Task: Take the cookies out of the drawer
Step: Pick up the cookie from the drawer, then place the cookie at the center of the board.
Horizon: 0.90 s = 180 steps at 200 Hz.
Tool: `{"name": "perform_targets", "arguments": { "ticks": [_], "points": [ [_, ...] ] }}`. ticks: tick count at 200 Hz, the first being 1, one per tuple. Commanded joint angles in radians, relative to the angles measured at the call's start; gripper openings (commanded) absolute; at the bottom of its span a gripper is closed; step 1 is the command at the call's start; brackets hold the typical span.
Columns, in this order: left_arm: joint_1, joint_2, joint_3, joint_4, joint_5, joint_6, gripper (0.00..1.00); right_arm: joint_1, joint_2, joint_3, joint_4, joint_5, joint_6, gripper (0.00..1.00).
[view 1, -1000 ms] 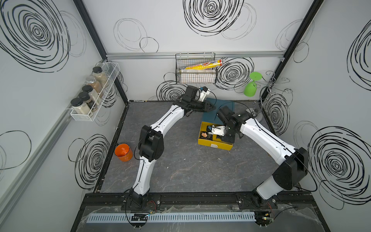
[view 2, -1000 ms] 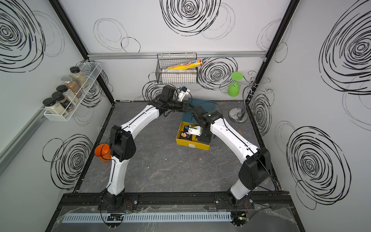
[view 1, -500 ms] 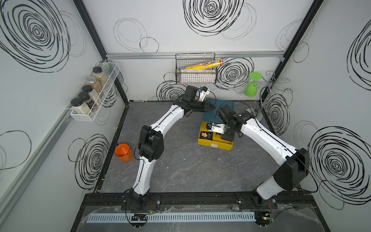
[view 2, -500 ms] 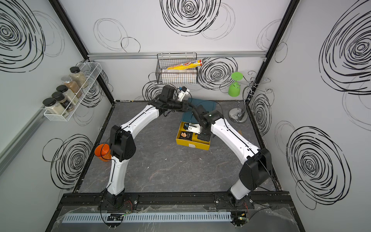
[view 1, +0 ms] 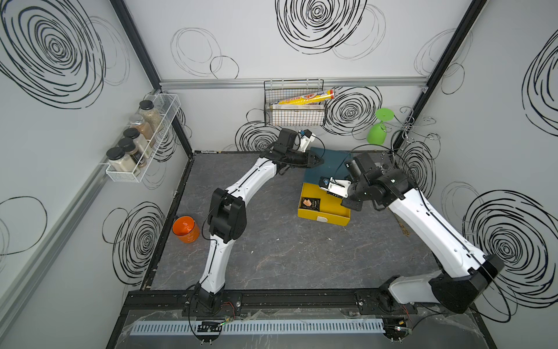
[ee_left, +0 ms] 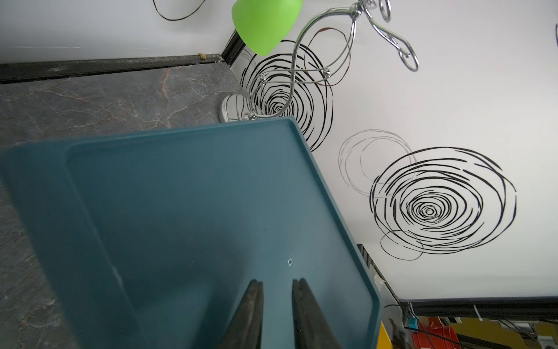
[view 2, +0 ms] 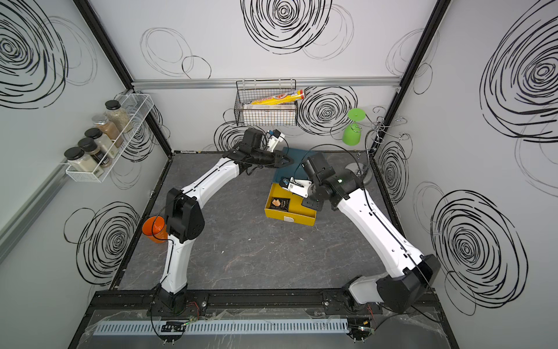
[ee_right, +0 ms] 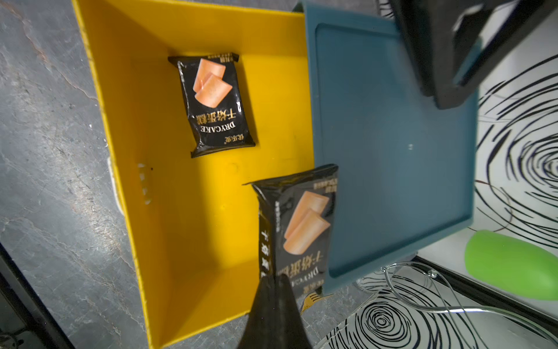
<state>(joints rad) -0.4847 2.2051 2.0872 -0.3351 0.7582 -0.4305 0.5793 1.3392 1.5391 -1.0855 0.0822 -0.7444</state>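
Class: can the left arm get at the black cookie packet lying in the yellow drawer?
Probably yes: the black cookie packet lies uncovered in the drawer; the right gripper hangs clear.

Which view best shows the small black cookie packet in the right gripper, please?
Right wrist view: the black cookie packet is large, print readable. Both top views leave it indiscernible; the left wrist view lacks it.

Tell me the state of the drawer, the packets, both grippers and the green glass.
yellow drawer: pulled open.
loose black packet: flat in the drawer.
held black packet: pinched at one end.
right gripper: shut on the held black packet.
left gripper: slightly open, empty.
green glass: hanging upside down.
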Motion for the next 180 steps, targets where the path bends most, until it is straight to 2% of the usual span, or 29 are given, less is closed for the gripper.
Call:
{"name": "perform_targets", "arguments": {
  "ticks": [1, 23, 43, 95, 113, 152, 180],
  "points": [
    [0.017, 0.044, 0.013, -0.027, -0.022, 0.0, 0.26, 0.004, -0.059, -0.011, 0.076, -0.047, -0.006, 0.0],
    [0.024, 0.041, 0.017, -0.034, -0.03, 0.006, 0.26, 0.004, -0.118, -0.015, 0.139, -0.015, -0.013, 0.0],
    [0.026, 0.04, 0.016, -0.045, -0.034, 0.016, 0.25, -0.019, -0.113, 0.03, 0.119, 0.027, -0.004, 0.0],
    [0.025, 0.042, 0.008, -0.053, -0.036, 0.025, 0.25, -0.209, -0.089, 0.045, 0.114, 0.134, 0.014, 0.0],
    [0.025, 0.043, 0.005, -0.053, -0.035, 0.026, 0.25, -0.297, -0.095, -0.01, 0.16, 0.103, 0.044, 0.0],
    [0.025, 0.045, 0.004, -0.051, -0.033, 0.022, 0.25, -0.385, -0.012, -0.139, 0.214, 0.075, 0.124, 0.0],
    [0.025, 0.037, -0.009, -0.042, -0.037, 0.021, 0.25, -0.452, 0.036, -0.254, 0.359, 0.061, 0.208, 0.0]
  ]
}}
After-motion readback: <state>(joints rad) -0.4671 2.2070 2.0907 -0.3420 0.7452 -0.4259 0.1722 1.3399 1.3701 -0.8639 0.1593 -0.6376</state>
